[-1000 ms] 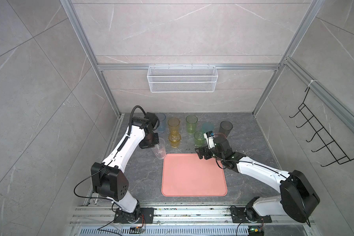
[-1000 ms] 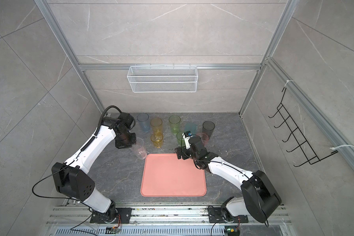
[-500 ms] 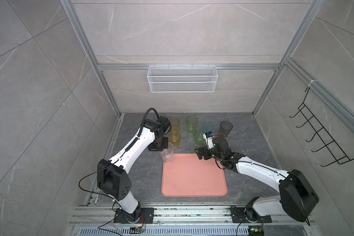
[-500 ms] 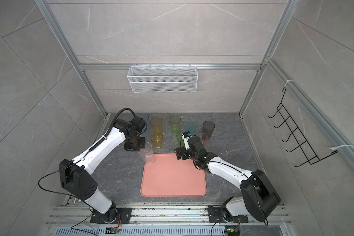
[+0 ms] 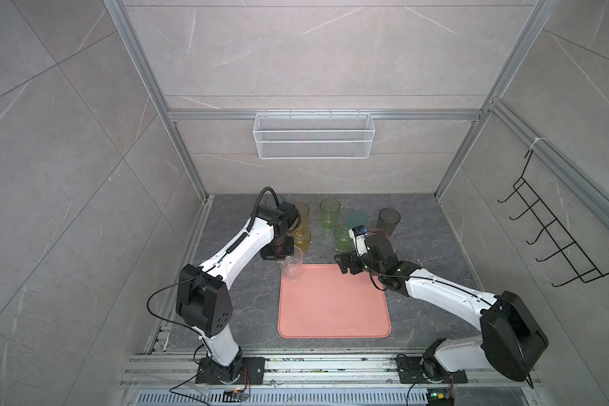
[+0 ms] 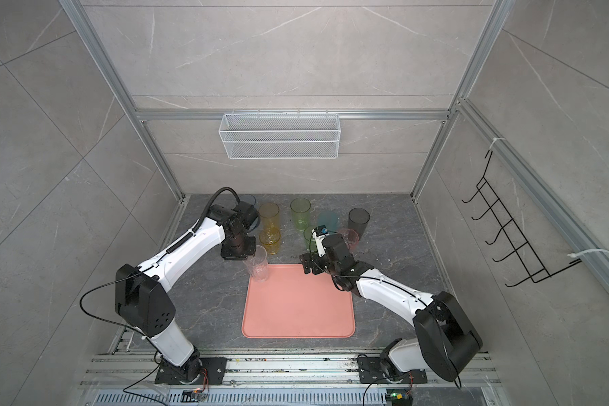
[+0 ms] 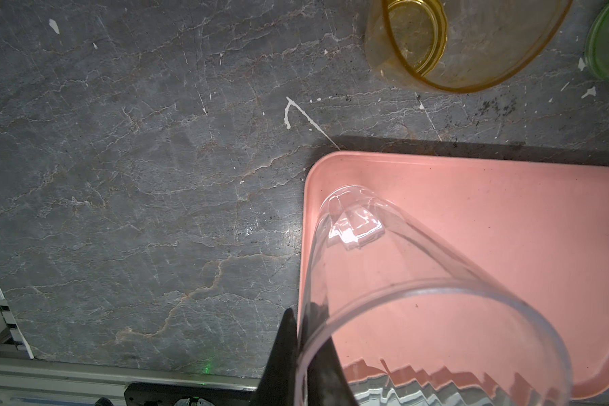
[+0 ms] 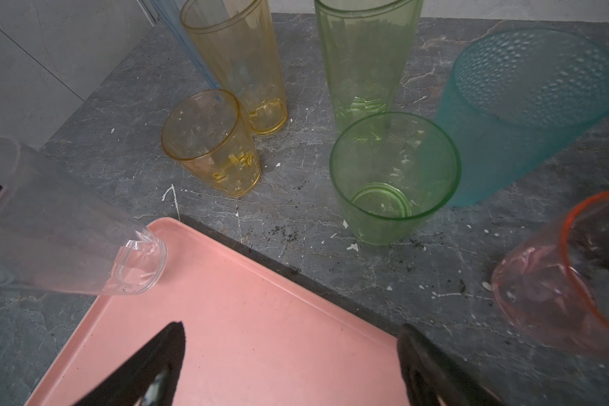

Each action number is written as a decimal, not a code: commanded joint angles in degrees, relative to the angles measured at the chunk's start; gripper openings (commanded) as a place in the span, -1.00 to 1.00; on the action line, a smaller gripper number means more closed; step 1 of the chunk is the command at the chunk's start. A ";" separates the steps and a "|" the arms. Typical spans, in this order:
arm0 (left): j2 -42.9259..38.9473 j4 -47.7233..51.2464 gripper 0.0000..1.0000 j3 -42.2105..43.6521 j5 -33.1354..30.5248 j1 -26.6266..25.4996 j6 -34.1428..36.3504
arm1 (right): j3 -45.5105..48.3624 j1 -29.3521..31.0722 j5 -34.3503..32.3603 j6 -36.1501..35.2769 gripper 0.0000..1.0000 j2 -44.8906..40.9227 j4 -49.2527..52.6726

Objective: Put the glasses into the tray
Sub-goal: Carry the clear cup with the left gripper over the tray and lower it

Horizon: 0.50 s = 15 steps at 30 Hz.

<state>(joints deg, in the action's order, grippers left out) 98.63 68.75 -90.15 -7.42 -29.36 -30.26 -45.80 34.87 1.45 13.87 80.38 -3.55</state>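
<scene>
My left gripper [image 7: 305, 351] is shut on the rim of a tall clear glass [image 5: 292, 265], one finger inside it and one outside. The glass's base [image 7: 352, 221] is at the far left corner of the salmon-pink tray [image 5: 334, 305]; whether it rests there I cannot tell. My right gripper [image 8: 292, 337] hangs open and empty over the tray's far right edge [image 8: 296, 281]. Behind the tray stand amber glasses [image 5: 302, 239], green glasses [image 5: 341, 237], a teal one [image 5: 357, 219], a smoky one [image 5: 388, 219] and a pink one [image 8: 559, 281]. A blue glass [image 5: 271, 201] is mostly hidden by my left arm.
A white wire basket [image 5: 313, 140] hangs on the back wall. A black hook rack [image 5: 556, 239] is fixed to the right wall. Aluminium rails [image 5: 296, 369] run along the front edge, where both arm bases are mounted.
My left arm has carried the clear glass to the right, from the floor left of the tray to the tray's far left corner. The right arm has not moved.
</scene>
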 commanded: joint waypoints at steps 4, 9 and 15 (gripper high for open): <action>1.98 -1.14 -1.00 -1.30 -0.67 -0.22 -1.41 | -1.86 0.44 -0.60 -1.03 0.91 0.92 1.43; 3.12 -2.34 -1.00 -1.01 -0.36 -0.17 -1.69 | -1.99 0.63 -0.14 -1.12 0.91 1.17 1.29; 4.36 -2.83 -1.00 -0.99 -0.23 -0.17 -1.76 | -2.03 0.67 -0.10 -1.12 0.91 1.45 1.31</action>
<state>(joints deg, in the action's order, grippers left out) 101.95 66.17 -90.15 -7.38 -29.36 -31.03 -46.15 35.20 1.45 13.65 81.34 -3.22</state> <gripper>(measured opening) 0.071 0.954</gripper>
